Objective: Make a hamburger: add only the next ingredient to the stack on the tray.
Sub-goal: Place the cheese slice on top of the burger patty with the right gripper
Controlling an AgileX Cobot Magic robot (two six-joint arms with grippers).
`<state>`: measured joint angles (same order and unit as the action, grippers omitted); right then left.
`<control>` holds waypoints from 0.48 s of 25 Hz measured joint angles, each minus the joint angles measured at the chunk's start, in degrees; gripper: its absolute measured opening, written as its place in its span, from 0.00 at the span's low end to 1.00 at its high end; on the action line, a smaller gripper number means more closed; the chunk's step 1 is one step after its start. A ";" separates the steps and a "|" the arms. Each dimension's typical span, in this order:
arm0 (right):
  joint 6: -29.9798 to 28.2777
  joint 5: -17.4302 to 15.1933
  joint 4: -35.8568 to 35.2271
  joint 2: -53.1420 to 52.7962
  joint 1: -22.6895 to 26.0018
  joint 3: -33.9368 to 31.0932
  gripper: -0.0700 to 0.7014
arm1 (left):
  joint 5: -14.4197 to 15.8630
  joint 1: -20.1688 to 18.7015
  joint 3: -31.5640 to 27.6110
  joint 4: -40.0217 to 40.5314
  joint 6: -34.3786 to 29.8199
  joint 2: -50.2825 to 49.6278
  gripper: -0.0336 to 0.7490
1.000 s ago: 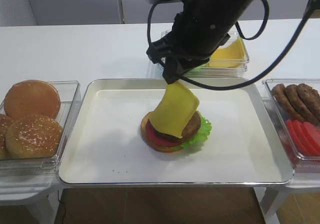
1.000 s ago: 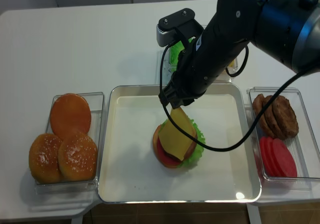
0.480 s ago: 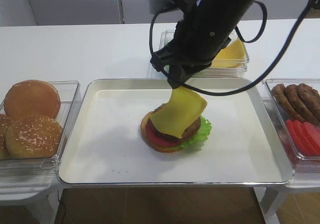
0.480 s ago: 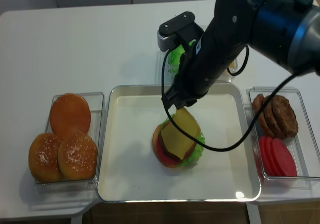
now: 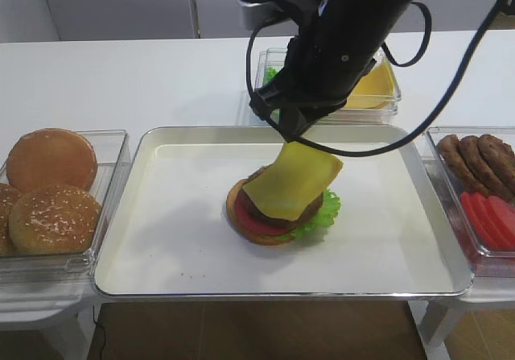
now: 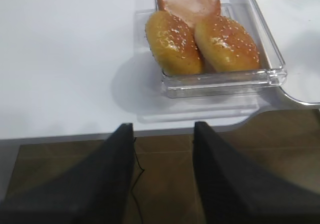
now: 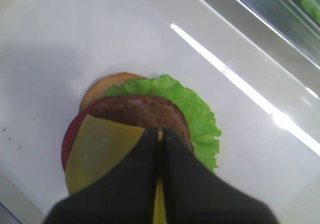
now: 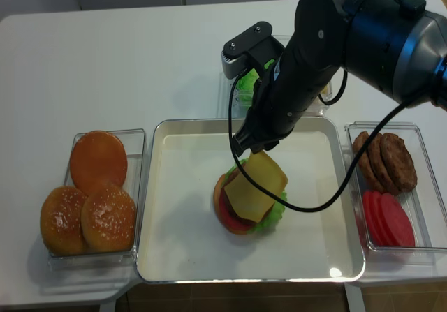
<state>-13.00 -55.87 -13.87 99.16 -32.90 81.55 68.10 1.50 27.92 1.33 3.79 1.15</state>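
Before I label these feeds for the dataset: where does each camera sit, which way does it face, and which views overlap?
Exterior high: in front of the table, looking down and across at the tray; right arm and right hand holding the cheese slice.
Realsense: higher and steeper, over the same tray, stack and arm.
Right wrist: above the stack, looking down along its shut fingers.
Left wrist: low, off the table's edge, facing the bun bin; two dark fingers, apart.
Shared: both exterior views and the right wrist show the stack.

Two high views look down on the tray [image 5: 161, 215], one steeper; wrist views sit close: burger, buns [image 6: 200, 43] at 12 o'clock.
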 joint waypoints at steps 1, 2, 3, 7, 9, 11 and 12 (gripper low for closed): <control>0.00 0.22 0.04 0.00 0.00 0.00 0.10 | 0.00 0.00 0.00 0.00 0.00 0.00 0.42; 0.00 0.35 0.04 0.00 0.00 0.00 0.10 | 0.00 0.00 0.00 0.00 0.00 0.00 0.42; 0.00 0.61 0.14 0.00 0.00 0.00 0.10 | 0.00 0.00 0.00 0.00 0.00 0.00 0.42; 0.13 0.83 1.12 0.22 0.00 0.00 0.10 | 0.00 0.00 0.00 0.00 0.00 0.00 0.42; 0.25 0.87 1.66 0.80 0.00 0.00 0.10 | 0.00 0.00 0.00 0.00 0.00 0.00 0.42; 0.33 0.98 2.06 1.47 0.00 0.00 0.10 | 0.00 0.00 0.00 0.00 0.00 0.00 0.42; 0.33 0.98 2.09 1.80 0.00 0.00 0.10 | 0.00 0.00 0.00 0.00 0.00 0.00 0.42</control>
<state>-12.66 -54.89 -11.78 100.96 -32.90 81.55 68.10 1.50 27.92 1.33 3.79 1.15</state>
